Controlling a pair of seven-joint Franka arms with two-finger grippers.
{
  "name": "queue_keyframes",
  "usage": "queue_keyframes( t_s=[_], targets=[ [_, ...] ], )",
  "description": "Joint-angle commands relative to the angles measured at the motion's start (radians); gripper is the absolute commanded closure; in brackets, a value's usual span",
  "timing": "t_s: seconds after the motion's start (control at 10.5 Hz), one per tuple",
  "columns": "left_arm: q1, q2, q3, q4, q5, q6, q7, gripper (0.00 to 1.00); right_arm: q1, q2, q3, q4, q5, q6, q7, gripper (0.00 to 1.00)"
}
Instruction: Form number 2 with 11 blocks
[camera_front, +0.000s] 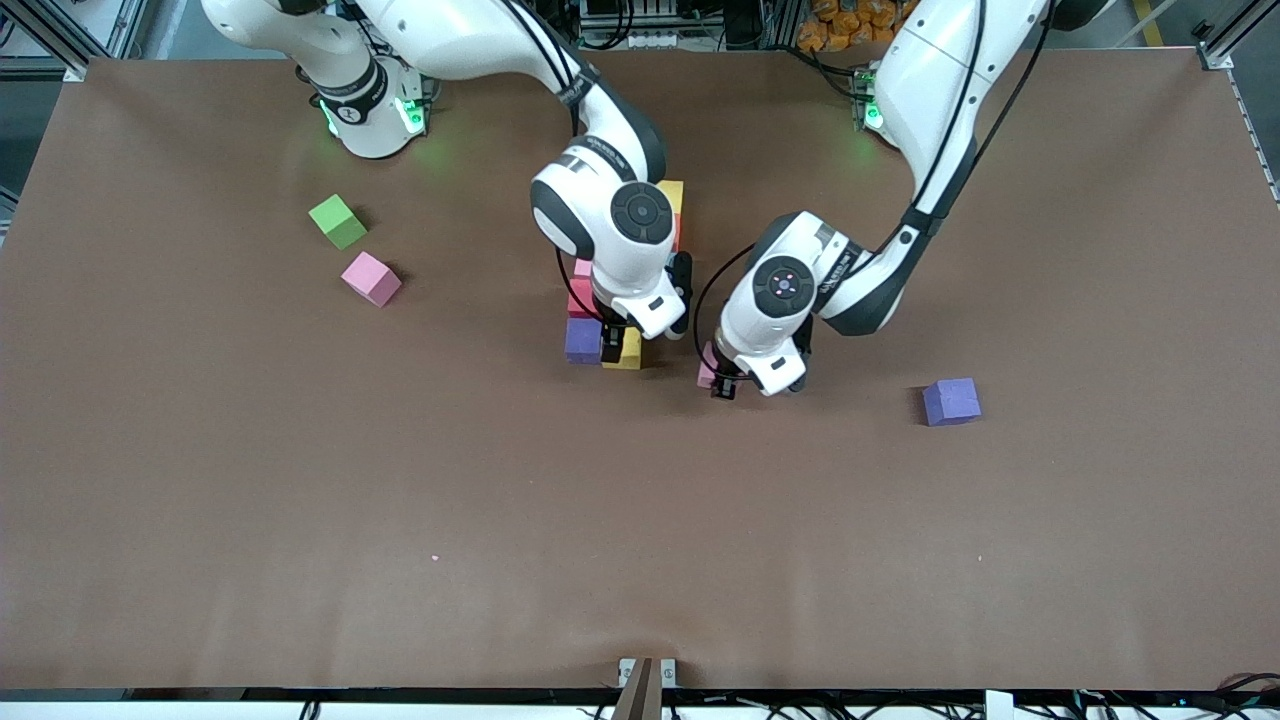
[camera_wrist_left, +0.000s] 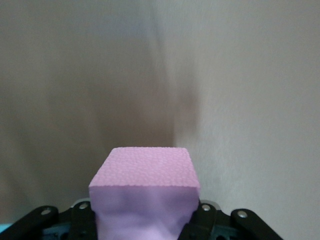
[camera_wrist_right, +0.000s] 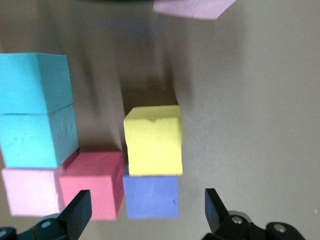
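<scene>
my left gripper (camera_front: 722, 385) is pinched on a pink block (camera_wrist_left: 145, 192), just beside the unfinished number 2 (camera_front: 622, 290). my right gripper (camera_front: 612, 345) hangs wide open and empty over the yellow block (camera_wrist_right: 152, 140) at its near end. i judge several blocks placed; a pink (camera_front: 371, 278) and a purple (camera_front: 951, 401) lie loose. no containers here.
</scene>
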Motion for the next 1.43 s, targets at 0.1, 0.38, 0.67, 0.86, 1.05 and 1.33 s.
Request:
queue_keyframes(
  t_s=[0.1, 0.38, 0.67, 0.86, 1.05, 1.33],
  targets=[
    [-0.044, 0.042, 0.006, 0.078, -0.021, -0.032, -0.077, 0.92, -0.172, -0.073, 0.013, -0.016, 0.032, -0.023, -0.011, 0.0],
    [-0.072, 0.047, 0.006, 0.099, -0.055, -0.09, -0.107, 0.91, -0.353, -0.153, 0.012, -0.011, 0.049, -0.026, -0.011, 0.0],
    [-0.087, 0.061, 0.006, 0.124, -0.076, -0.121, -0.138, 0.91, -0.569, -0.232, 0.012, -0.001, 0.079, -0.133, -0.019, 0.0],
    [-0.107, 0.079, 0.006, 0.156, -0.092, -0.153, -0.14, 0.88, -0.714, -0.291, 0.009, -0.004, 0.09, -0.213, -0.02, 0.0],
    [-0.11, 0.097, 0.006, 0.159, -0.092, -0.153, -0.166, 0.88, -0.822, -0.325, 0.007, -0.016, 0.092, -0.251, -0.02, 0.0],
    [-0.144, 0.122, 0.013, 0.19, -0.089, -0.153, -0.173, 0.88, -0.895, -0.429, 0.007, -0.132, 0.093, -0.251, 0.032, 0.0]
  ],
)
